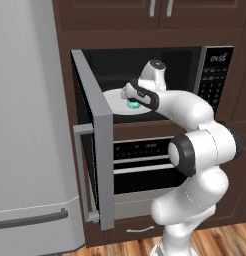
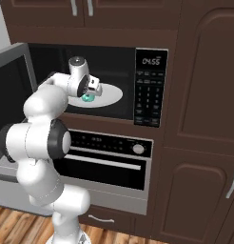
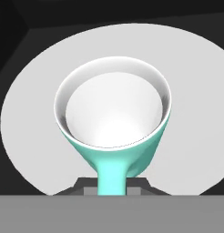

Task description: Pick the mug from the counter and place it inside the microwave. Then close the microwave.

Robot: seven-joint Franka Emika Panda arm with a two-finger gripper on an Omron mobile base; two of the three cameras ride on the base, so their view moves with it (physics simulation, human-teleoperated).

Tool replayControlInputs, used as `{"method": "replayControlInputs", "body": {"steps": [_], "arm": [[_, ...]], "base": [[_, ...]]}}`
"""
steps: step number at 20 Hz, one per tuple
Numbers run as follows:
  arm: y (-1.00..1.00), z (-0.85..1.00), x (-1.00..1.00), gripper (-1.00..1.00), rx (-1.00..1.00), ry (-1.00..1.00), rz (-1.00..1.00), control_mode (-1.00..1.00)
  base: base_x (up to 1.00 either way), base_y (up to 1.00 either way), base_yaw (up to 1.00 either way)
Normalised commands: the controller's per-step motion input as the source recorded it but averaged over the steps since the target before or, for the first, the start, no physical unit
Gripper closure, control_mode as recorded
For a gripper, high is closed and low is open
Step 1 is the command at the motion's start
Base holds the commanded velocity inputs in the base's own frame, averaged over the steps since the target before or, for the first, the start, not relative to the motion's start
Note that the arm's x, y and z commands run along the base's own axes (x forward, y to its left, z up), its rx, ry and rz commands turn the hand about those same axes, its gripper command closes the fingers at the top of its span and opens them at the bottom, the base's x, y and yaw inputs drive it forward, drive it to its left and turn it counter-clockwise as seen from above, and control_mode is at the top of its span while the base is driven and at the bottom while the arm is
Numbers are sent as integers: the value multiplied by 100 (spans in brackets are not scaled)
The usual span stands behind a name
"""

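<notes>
Arm reaches into microwave (image 1: 215,75), end effector (image 1: 133,102) over mug (image 3: 114,132).

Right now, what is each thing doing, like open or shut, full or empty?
Microwave: door swung wide open.
Mug: empty, upright, over the white turntable plate.
Gripper: inside the microwave, at the mug's handle; open or shut, cannot tell.
Oven: door shut.

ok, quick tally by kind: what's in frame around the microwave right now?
Mugs: 1, the teal mug, handle toward the pincer, over the turntable plate.
Turntable plates: 1.
Microwaves: 1, the microwave, door open.
Ovens: 1, the oven below.
Fridges: 1, the fridge.
Total: 5.
</notes>
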Motion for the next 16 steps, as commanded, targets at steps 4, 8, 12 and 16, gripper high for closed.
{"method": "replayControlInputs", "body": {"steps": [4,8,12,16], "arm": [[3,-18,17,100,0,0,0,-100],[3,-19,13,100,0,0,0,-100],[0,-19,13,100,0,0,0,-100],[0,-1,0,100,0,0,0,-100]], "base": [[0,0,0],[0,0,0],[0,0,0],[0,0,0]]}}
